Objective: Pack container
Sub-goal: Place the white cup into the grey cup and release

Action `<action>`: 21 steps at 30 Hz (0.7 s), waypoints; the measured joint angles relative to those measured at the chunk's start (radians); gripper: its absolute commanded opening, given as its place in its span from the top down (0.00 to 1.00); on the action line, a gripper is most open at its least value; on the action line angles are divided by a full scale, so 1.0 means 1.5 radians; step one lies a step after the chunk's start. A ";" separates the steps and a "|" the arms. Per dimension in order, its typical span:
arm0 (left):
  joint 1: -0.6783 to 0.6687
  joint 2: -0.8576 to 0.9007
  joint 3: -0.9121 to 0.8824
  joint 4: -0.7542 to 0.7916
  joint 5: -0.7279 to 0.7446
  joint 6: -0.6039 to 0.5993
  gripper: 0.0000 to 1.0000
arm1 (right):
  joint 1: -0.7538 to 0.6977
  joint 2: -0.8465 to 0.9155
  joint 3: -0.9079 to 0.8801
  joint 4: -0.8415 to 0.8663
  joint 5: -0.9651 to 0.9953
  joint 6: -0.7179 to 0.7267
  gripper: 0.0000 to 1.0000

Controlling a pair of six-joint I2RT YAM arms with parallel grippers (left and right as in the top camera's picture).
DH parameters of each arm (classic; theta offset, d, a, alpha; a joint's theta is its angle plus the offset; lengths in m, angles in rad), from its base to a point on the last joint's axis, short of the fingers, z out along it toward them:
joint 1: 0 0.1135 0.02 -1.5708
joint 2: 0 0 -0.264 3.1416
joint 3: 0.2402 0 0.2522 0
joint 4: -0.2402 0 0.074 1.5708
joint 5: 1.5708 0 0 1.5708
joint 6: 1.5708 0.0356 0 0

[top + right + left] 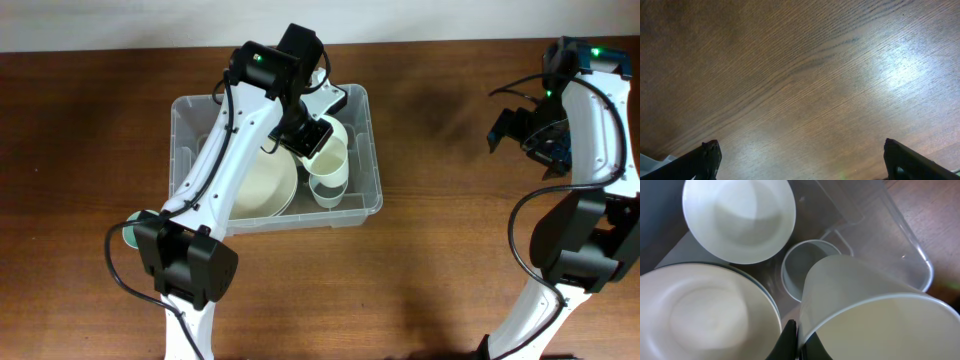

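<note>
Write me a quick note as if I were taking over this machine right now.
Left gripper: jaws shut on the rim of a white cup, held tilted over the container.
Right gripper: jaws open, holding nothing, over bare table.
Done: a bowl, a plate and a small cup are in the container.
Left: lower the white cup in and release it. A teal-rimmed item by the left arm's base, partly hidden, may also need packing.
</note>
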 measured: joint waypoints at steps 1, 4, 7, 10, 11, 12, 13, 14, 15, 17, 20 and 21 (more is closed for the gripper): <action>0.000 0.001 0.000 0.001 -0.002 -0.001 0.99 | 0.000 0.000 0.000 0.000 0.000 0.000 0.01; 0.000 0.008 0.000 0.001 -0.004 -0.001 0.99 | 0.000 0.000 0.000 0.000 0.000 0.000 0.01; 0.000 0.031 0.000 0.002 -0.005 -0.001 0.91 | 0.000 0.000 0.000 0.000 0.000 0.000 0.01; 0.000 0.049 0.000 0.004 -0.005 -0.004 0.43 | 0.000 0.000 0.000 0.000 0.000 0.001 0.01; 0.000 0.050 0.000 0.004 -0.007 -0.004 0.31 | 0.000 0.000 0.000 0.000 0.000 0.000 0.01; 0.000 0.050 0.000 0.004 -0.007 -0.002 0.22 | 0.000 0.000 0.000 0.000 0.000 0.000 0.01; 0.000 0.050 0.000 0.004 -0.007 -0.004 0.20 | 0.000 0.000 0.000 0.000 0.000 0.000 0.01; 0.000 0.050 0.000 0.004 -0.008 -0.002 0.16 | 0.000 0.000 0.000 0.000 0.000 0.001 0.01; 0.000 0.050 0.000 0.004 -0.008 -0.006 0.14 | 0.000 0.000 0.000 0.000 0.000 0.000 0.01; 0.000 0.050 0.000 0.010 -0.013 -0.006 0.13 | 0.000 0.000 0.000 0.000 0.000 0.000 0.01; 0.002 0.050 0.000 0.014 -0.028 -0.014 0.01 | 0.000 0.000 0.000 0.000 0.000 0.000 0.01; 0.002 0.050 0.003 0.011 -0.038 -0.030 0.01 | 0.000 0.000 0.000 0.000 0.000 0.001 0.01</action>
